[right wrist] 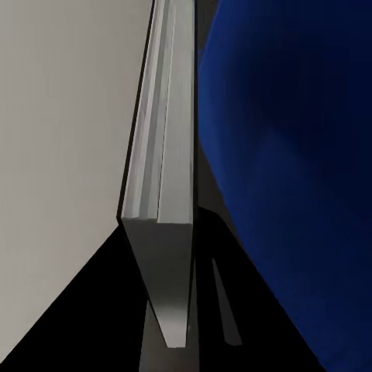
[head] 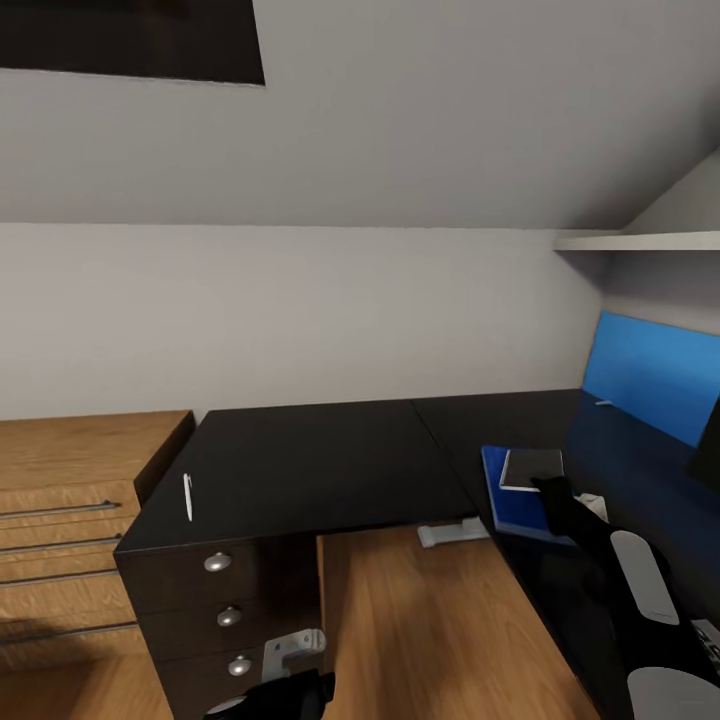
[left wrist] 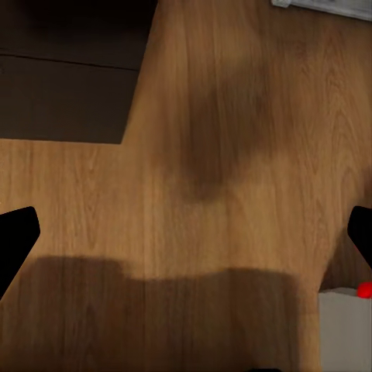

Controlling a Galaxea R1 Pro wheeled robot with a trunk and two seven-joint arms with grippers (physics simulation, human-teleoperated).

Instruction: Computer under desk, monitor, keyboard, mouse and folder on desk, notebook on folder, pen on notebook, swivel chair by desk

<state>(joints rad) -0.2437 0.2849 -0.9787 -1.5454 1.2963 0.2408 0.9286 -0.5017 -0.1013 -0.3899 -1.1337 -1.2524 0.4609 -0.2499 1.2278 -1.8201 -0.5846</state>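
Observation:
The black L-shaped desk (head: 320, 460) fills the middle of the head view. On its right wing lies the bright-blue folder (head: 503, 500), and the dark-grey notebook (head: 532, 465) rests over the folder's far part. My right gripper (head: 548, 488) reaches in from the near side and is shut on the notebook's near edge. Up close, the right wrist view shows the notebook's pale page edge (right wrist: 167, 194) between the fingers, beside the folder (right wrist: 294, 194). The white pen (head: 187, 497) lies on the desk's left wing. My left gripper (left wrist: 186, 232) hangs open over the floor.
A light-wood drawer chest (head: 70, 510) stands left of the desk's black drawer unit (head: 225, 590). A blue wall panel (head: 650, 375) backs the right wing, with a black screen edge (head: 708, 450) in front of it. A pale box with a red spot (left wrist: 341, 325) sits on the floor.

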